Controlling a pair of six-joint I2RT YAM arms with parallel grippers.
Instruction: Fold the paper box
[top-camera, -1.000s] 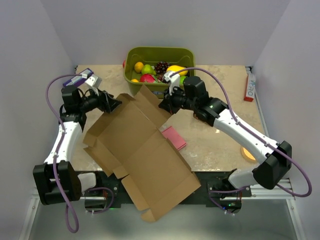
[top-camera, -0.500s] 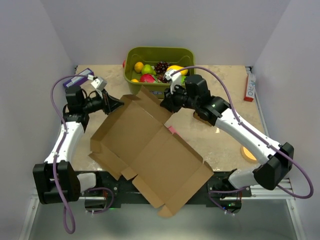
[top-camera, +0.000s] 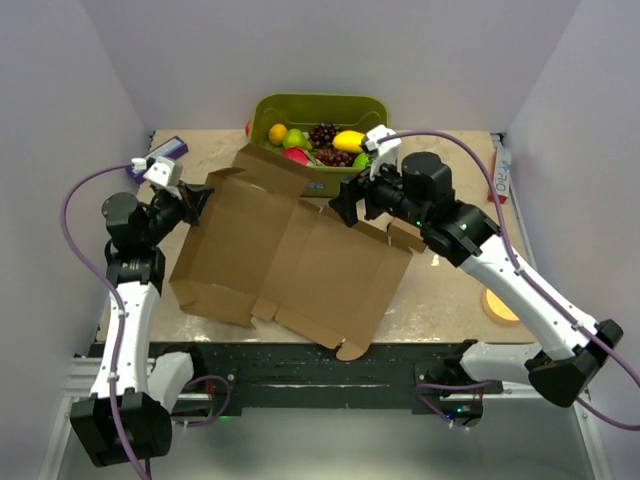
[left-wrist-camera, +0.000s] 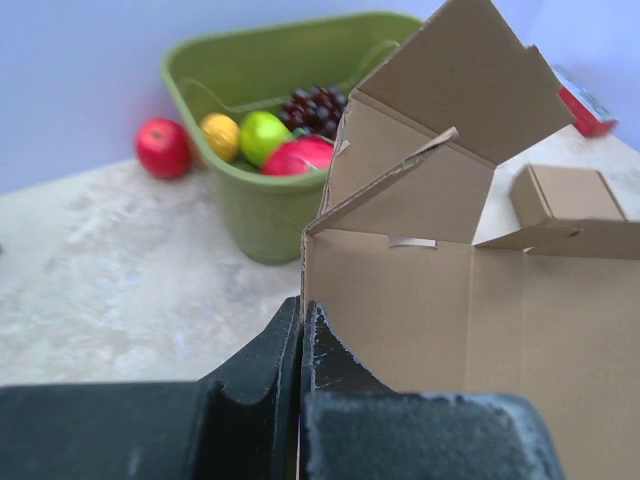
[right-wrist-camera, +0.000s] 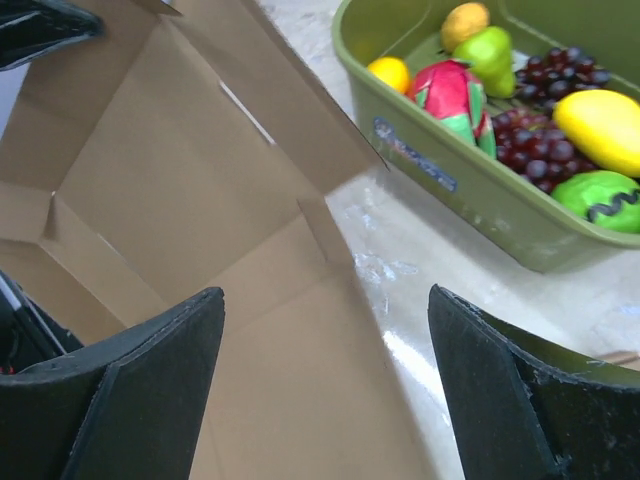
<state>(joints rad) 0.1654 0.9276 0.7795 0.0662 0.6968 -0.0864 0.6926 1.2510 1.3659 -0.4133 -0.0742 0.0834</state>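
Note:
The paper box is a large brown cardboard sheet with creases and flaps, spread open across the middle of the table. Its far flap leans up toward the green bin. My left gripper is shut on the box's far left edge; in the left wrist view the black jaws pinch the thin cardboard wall. My right gripper hovers open above the box's far right part. In the right wrist view its gripper has nothing between its fingers, only the box panel below.
The green bin of fruit stands at the back centre, with a red apple on the table to its left. A small cardboard box sits by the big box's right side. A red-and-white carton lies far right, an orange disc near right, a purple item far left.
The right gripper has opened and let go of the box. The left gripper has shut on the box's edge. The box has dropped flatter and shifted away from the near edge, covering the pink block.

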